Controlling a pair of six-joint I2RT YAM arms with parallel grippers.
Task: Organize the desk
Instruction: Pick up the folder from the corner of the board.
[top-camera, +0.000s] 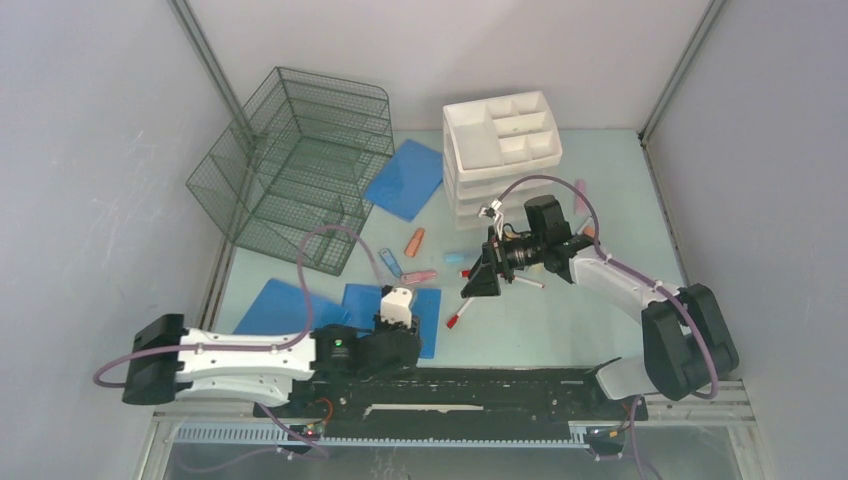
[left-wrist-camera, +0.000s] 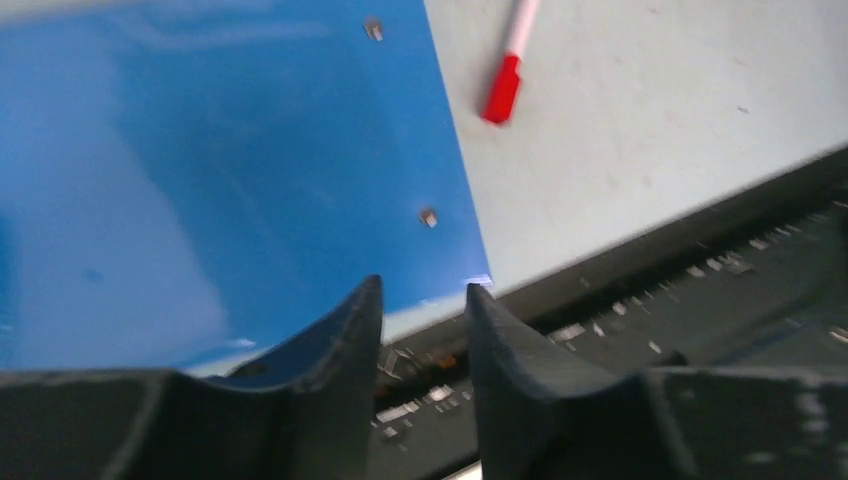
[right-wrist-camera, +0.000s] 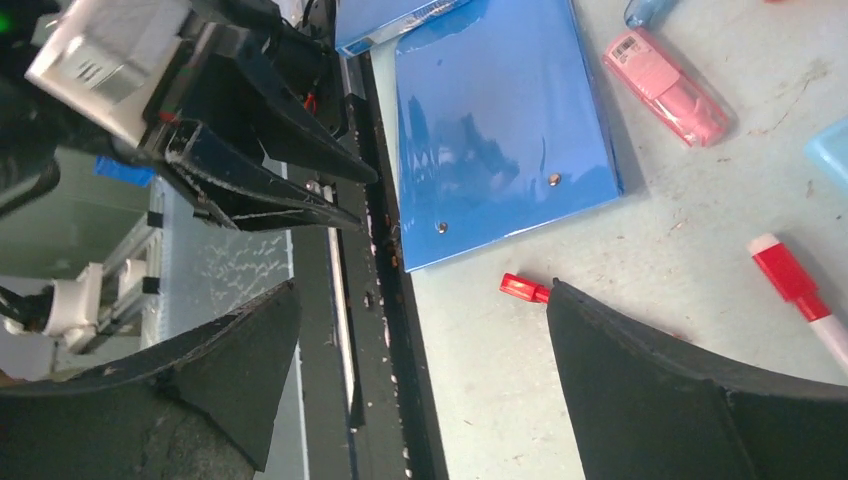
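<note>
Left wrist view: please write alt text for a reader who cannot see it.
The left gripper, its two dark fingers slightly apart and holding nothing, hangs over the near edge of the pale green desk. A blue folder lies at left, a red-capped pen at top, a black rail at lower right.

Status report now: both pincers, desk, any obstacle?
Left pincer open, empty, by corner of blue folder. Right pincer wide open, empty. Desk untidy. Red-capped pen loose near folder, not blocking.
</note>
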